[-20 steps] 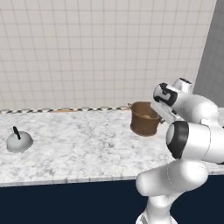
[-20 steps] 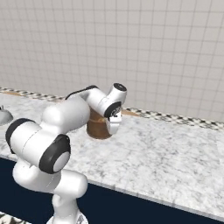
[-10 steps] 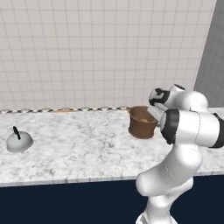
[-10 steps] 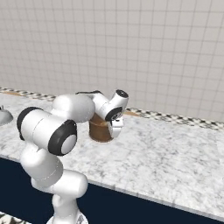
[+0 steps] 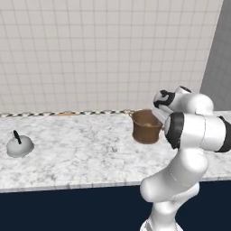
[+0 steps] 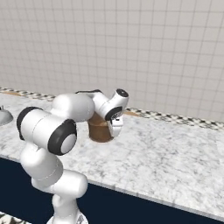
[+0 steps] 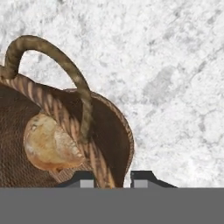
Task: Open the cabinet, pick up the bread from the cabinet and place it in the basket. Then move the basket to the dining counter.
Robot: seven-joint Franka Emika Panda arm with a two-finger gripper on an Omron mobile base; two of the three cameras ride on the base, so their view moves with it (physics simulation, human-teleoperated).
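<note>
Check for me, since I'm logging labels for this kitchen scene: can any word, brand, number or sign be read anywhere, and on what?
None: no view shows any readable text.
The basket, the bread inside it, the marble counter and the tiled wall all carry no lettering or marks.

likely kitchen: tiled wall (image 5: 90,49), marble counter (image 5: 81,153)
</note>
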